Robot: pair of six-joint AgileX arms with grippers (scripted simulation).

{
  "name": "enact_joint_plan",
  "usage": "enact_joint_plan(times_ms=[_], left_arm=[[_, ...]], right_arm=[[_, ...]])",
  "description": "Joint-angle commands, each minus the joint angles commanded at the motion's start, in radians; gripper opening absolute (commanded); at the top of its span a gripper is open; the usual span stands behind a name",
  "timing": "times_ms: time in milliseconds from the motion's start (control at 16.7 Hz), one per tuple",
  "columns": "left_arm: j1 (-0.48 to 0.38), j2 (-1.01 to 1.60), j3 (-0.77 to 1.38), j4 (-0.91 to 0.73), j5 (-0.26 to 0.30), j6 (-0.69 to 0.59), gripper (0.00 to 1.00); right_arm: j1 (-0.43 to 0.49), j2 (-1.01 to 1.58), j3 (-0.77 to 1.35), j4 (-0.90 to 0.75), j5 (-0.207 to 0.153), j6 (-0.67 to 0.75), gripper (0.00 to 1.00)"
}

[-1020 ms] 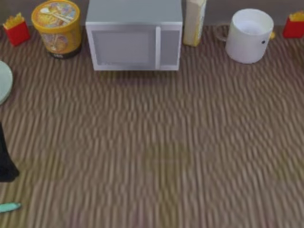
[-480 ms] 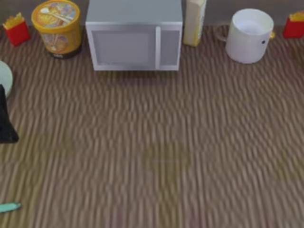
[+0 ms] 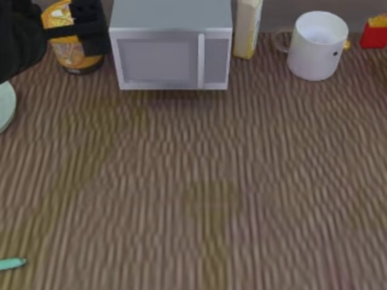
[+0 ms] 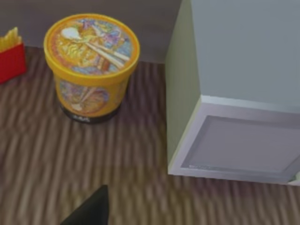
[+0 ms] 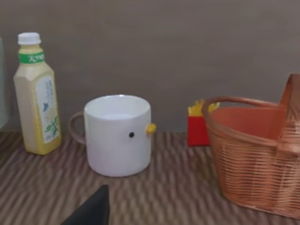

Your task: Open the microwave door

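Left hand (image 3: 91, 27) at microwave's (image 3: 171, 21) left, grip unreadable, hiding noodle cup (image 3: 71, 51), microwave door (image 3: 158, 61) closed

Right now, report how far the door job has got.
Done: nothing; the microwave door sits flush and closed. In hand: the left arm's gripper is at the microwave's left side, above the noodle cup. Left: grip the door and swing it open.
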Motion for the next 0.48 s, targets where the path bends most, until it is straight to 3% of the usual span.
enact_joint_plan(times_ms=[480], left_arm=[[-0.216, 0.751, 0.607, -0.205, -0.128, -0.181, 1.0]], right_arm=[[0.0, 0.0, 0.0, 0.0, 0.0, 0.0, 1.0]])
